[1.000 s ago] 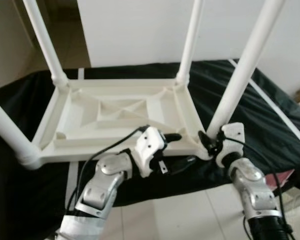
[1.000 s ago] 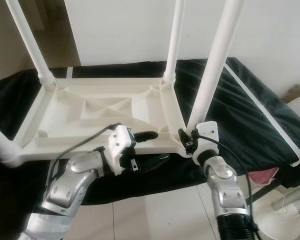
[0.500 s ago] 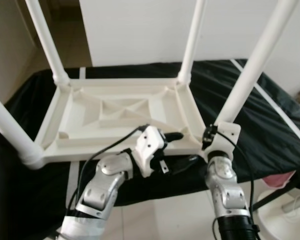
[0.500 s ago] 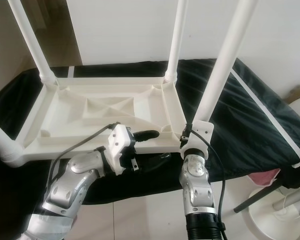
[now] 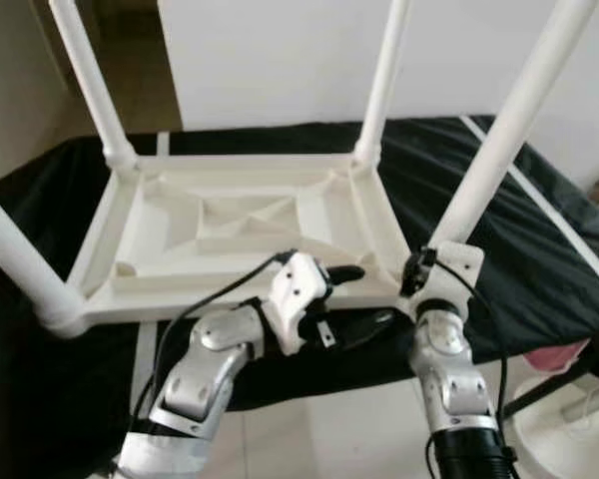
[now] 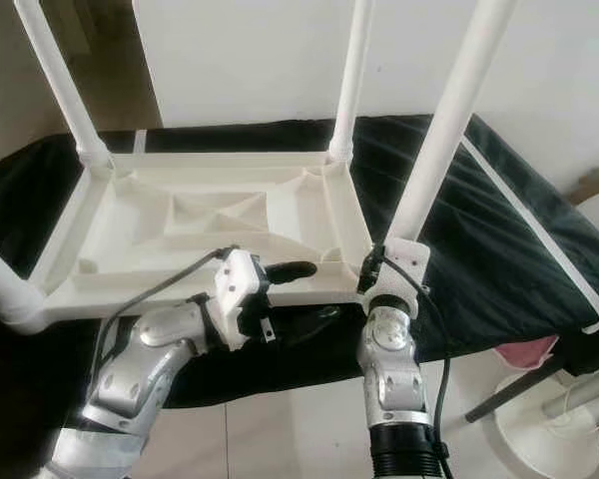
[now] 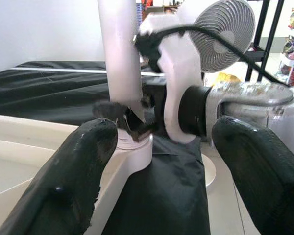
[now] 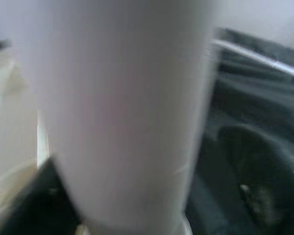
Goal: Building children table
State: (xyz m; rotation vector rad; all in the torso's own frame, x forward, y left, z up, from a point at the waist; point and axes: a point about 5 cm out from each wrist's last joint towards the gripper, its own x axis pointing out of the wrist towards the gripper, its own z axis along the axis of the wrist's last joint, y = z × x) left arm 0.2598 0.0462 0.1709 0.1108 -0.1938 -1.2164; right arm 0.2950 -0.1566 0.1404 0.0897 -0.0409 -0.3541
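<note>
Right gripper [image 5: 416, 276] is open around the base of the near-right white tubular plastic leg [image 5: 507, 125], lower centre-right of frame; over the last second its wrist swung in from the right to sit straight below the socket. Leg looks seated, so probably final tightening. White ribbed plastic children's table [image 5: 240, 235] lies upside down mid-frame on black cloth [image 5: 539, 239]. Left gripper [image 5: 354, 295] holds nothing, fingers spread, at the near rim.
</note>
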